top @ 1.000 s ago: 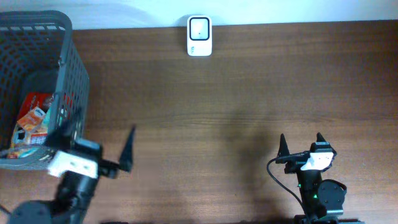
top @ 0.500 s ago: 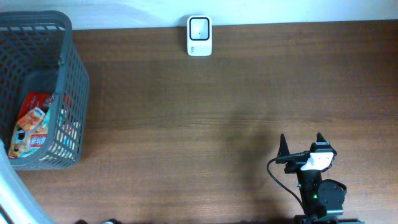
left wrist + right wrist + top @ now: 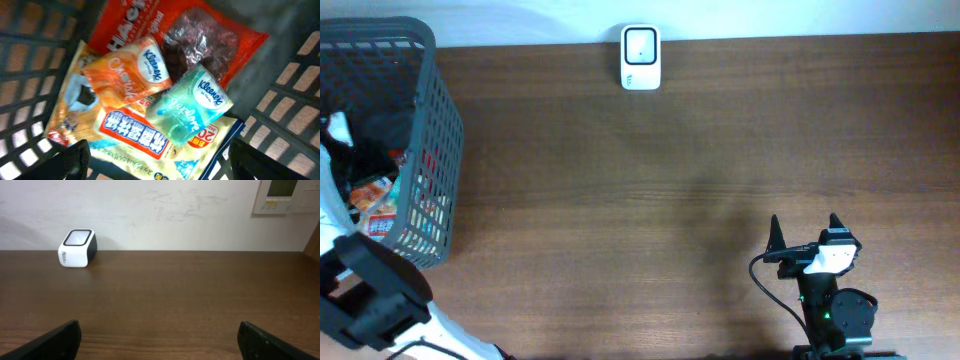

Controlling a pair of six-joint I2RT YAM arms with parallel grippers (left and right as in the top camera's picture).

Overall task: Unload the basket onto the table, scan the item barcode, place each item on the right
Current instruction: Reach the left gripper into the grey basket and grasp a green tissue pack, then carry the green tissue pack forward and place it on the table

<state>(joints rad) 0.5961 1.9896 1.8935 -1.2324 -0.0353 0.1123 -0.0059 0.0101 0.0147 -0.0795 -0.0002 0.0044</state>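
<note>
we see the left gripper (image 3: 159, 150) down inside the grey basket (image 3: 295, 100), its two dark fingers (image 3: 75, 160) far apart at the lower corners of the left wrist view, jaws open and closed on nothing. below and between them lies a heap of goods: a teal tissue pack (image 3: 192, 107) tilted on top, an orange tissue pack (image 3: 125, 72) just beside it on its left and touching it, a red bag (image 3: 200, 35) partly under both at the back, and a yellow packet (image 3: 130, 135) with a red and white label underneath at the front. we cannot tell whether either finger touches a pack. from overhead, the basket (image 3: 430, 90) sits at the left edge of the wooden table (image 3: 700, 170), with the left arm (image 3: 375, 290) reaching into it from the near side. the scanner (image 3: 641, 58), white with a dark face, stands at the far edge of the table against the wall (image 3: 165, 210), well apart from the basket. the right gripper (image 3: 805, 230) rests near the front right of the table, pointed toward the far wall, its jaws wide open with nothing between them, only bare wood ahead.
</note>
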